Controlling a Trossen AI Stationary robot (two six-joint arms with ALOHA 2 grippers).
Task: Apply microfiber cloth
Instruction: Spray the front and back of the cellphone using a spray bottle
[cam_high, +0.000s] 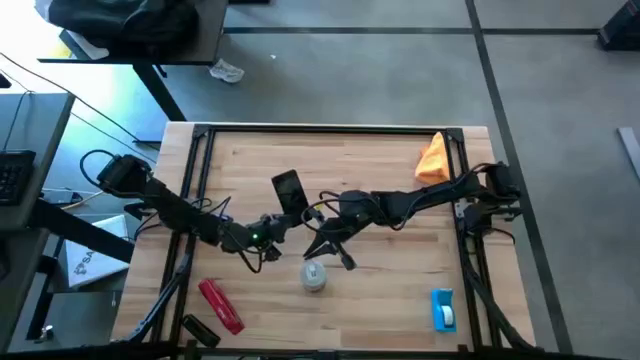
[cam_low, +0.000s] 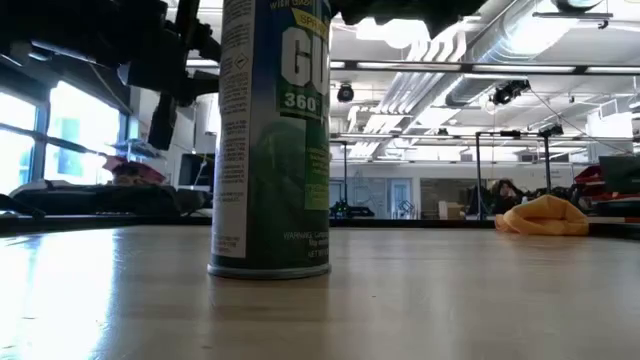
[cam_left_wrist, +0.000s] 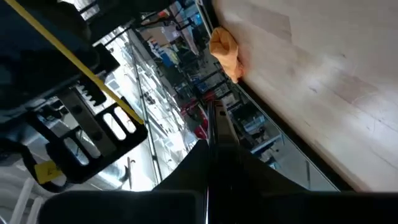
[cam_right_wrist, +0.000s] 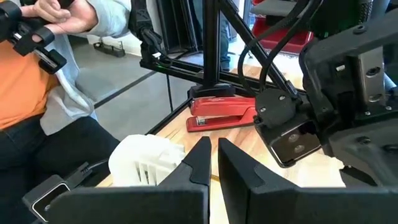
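The orange microfiber cloth (cam_high: 432, 160) lies crumpled on the table near its far right corner, away from both grippers; it also shows in the low view (cam_low: 545, 216) and the left wrist view (cam_left_wrist: 225, 53). My left gripper (cam_high: 272, 226) is at mid-table, shut on a dark flat phone-like slab (cam_high: 289, 190). My right gripper (cam_high: 332, 247) hovers just right of it, above the table, its fingers (cam_right_wrist: 200, 157) shut to a thin slit with nothing between them. A green spray can (cam_low: 270, 140) stands upright beside it. My left gripper pinches the slab between its two fingers at the slab's near end (cam_high: 283, 212), a finger on each flat face; the left wrist view shows the slab edge-on (cam_left_wrist: 214, 127). The slab juts toward the far edge, lifted clear of the table.
A red stapler (cam_high: 220, 305) and a black item (cam_high: 200, 330) lie near the front left corner, and a blue-and-white item (cam_high: 443, 310) lies at the front right. The can's white cap (cam_right_wrist: 146, 163) sits close by my right fingers. A person (cam_right_wrist: 37, 87) stands beyond the table's near left side.
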